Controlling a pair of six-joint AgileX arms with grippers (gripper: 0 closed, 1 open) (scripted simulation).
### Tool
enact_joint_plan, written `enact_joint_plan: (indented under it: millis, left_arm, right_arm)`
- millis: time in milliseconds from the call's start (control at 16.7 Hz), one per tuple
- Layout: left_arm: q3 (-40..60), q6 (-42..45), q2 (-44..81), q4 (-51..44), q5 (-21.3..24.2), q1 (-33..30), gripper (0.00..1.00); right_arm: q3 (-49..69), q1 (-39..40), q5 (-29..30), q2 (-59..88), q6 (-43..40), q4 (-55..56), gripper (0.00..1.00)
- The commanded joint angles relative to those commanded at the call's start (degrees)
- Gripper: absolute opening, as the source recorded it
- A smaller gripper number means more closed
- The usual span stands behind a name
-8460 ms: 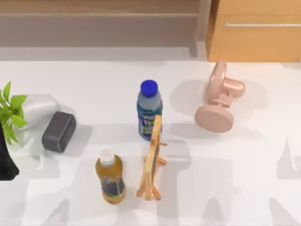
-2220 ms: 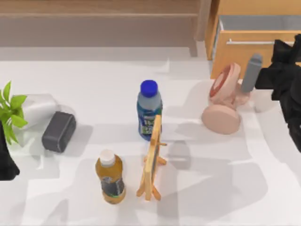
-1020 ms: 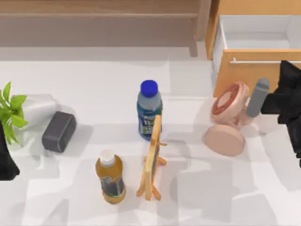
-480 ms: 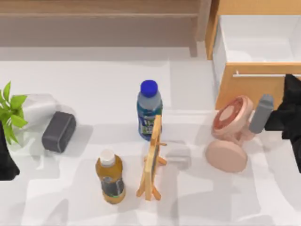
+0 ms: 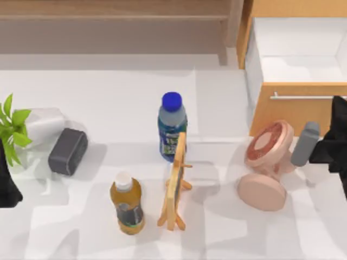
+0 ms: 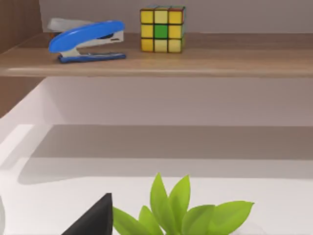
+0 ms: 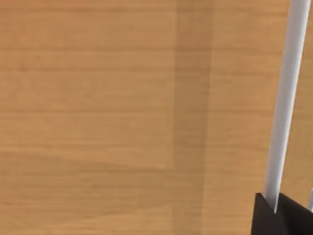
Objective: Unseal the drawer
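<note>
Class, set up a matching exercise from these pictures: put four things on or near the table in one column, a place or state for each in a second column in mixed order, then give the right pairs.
Things
1. drawer
2. blue-capped bottle
3. pink fan
4. stapler

Places or states
A. on the wooden shelf, beside the colour cube
B. pulled out, white inside showing
C. just in front of the orange-tan front, by the right pincer
D. upright mid-table, behind the wooden stand

Pairs: 1-B, 2-D, 3-C, 4-A
</note>
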Motion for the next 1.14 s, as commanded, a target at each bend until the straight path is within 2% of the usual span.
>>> enact_joint_plan:
  millis: [780,1140]
  left_arm:
    - [0.0,0.0,0.0,0.0,0.0,0.0,1.0]
    - [0.0,0.0,0.0,0.0,0.0,0.0,1.0]
  right_arm:
    - [0.0,0.0,0.0,0.0,0.0,0.0,0.98]
    - [0.0,0.0,0.0,0.0,0.0,0.0,1.0]
